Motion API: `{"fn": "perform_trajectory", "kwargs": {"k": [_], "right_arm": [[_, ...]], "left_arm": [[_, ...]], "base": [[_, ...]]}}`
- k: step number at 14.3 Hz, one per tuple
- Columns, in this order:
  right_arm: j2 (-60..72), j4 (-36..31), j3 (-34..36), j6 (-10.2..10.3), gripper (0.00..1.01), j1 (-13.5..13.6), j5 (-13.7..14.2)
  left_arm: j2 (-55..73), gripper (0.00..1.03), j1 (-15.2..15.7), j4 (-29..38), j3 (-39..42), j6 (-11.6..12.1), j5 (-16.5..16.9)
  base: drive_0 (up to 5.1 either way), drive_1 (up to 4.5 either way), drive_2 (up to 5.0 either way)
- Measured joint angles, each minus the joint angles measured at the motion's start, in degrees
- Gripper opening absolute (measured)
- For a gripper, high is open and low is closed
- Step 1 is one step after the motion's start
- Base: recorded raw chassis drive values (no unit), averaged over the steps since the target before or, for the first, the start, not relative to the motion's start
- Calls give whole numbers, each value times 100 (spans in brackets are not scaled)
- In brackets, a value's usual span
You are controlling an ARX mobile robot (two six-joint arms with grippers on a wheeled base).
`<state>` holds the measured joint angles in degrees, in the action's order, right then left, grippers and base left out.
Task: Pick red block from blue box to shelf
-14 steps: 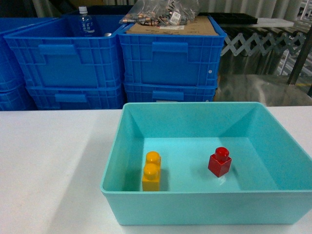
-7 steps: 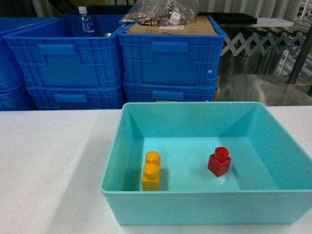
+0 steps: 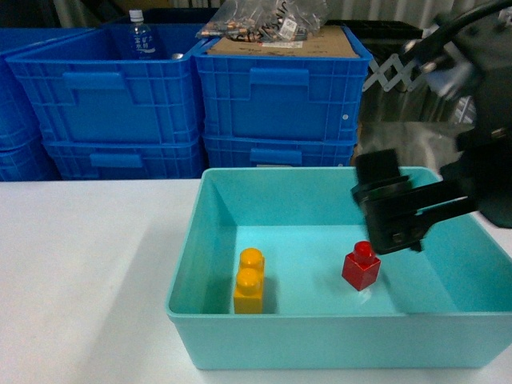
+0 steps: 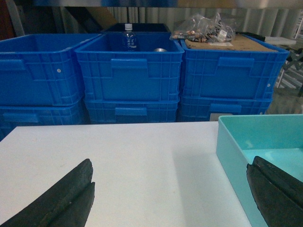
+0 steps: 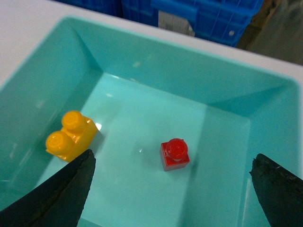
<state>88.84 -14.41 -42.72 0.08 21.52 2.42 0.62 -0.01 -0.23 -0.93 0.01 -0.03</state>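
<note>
Red block [image 5: 174, 153] upright on floor of blue box [image 3: 320, 346], right of yellow brick [image 5: 71, 135], untouched. Right pincer [image 5: 173, 189] spread wide above block. Left pincer [image 4: 173, 198] spread, over table [image 4: 118, 161].

I am counting one red block [image 3: 361, 269], one yellow two-stud brick [image 3: 249, 281], one blue box [image 3: 320, 340], several blue crates, one bench [image 3: 80, 264], one bottle [image 3: 140, 36], one bag of parts [image 3: 264, 20]; my two hands [image 3: 392, 212] [image 4: 165, 198] are showing.
</note>
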Motion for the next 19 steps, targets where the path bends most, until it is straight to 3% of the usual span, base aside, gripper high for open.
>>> {"fn": "perform_trajectory", "kwargs": {"k": [4, 6, 11, 12, 15, 18, 19], "right_arm": [[1770, 717, -1443, 146, 98, 264, 586], [2798, 1091, -2212, 417, 98, 238, 946], [3445, 1178, -2496, 573, 98, 94, 1104], [3517, 1158, -2516, 590, 94, 92, 1106], [3587, 1130, -2575, 634, 61, 96, 892], [3580, 898, -2529, 673, 32, 76, 881], [3469, 778, -2367, 688, 29, 44, 866]], "left_arm": [[0, 98, 0, 0, 0, 0, 0], [0, 98, 0, 0, 0, 0, 2], [0, 98, 0, 0, 0, 2, 2], [0, 98, 0, 2, 0, 0, 0], [0, 98, 0, 0, 0, 2, 2], [0, 98, 0, 0, 0, 0, 2], [0, 98, 0, 2, 0, 0, 0]], "base": [[0, 0, 0], [0, 0, 0], [0, 0, 0], [0, 0, 0], [0, 0, 0], [0, 0, 0], [0, 0, 0]]}}
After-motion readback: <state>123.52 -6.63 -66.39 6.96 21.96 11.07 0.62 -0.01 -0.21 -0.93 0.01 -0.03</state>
